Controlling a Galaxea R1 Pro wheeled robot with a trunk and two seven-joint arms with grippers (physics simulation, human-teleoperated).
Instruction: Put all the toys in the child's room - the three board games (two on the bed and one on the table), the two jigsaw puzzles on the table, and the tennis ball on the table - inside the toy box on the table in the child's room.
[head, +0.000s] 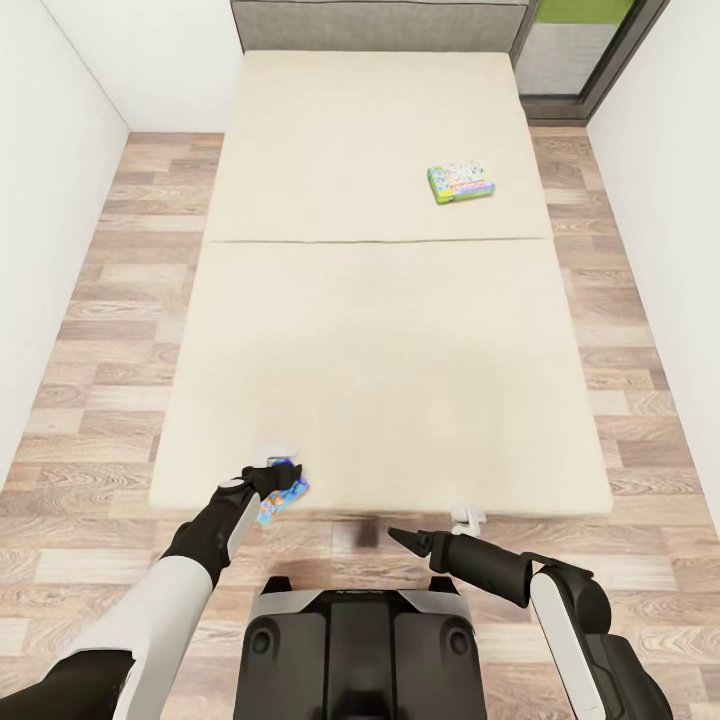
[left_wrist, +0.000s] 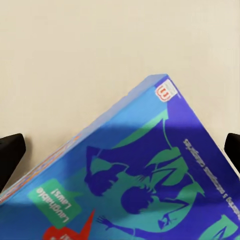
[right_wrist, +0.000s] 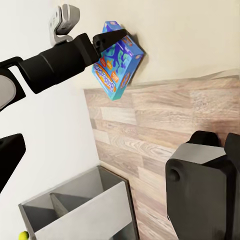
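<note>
While your left end effector (head: 280, 478) is open over the blue board game (head: 283, 497) at the bed's (head: 380, 380) near edge, close it and lift the game clear of the mattress before turning away. Your right end effector (head: 400, 537) is hanging empty over the floor (head: 80, 400), its opening unclear. A second game (head: 461, 183) is lying on the far mattress section, near the window (head: 580, 45).

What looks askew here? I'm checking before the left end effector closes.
The blue board game lies askew at the bed's near edge, jutting over it under the open left end effector. The other board game lies flat on the mattress.
</note>
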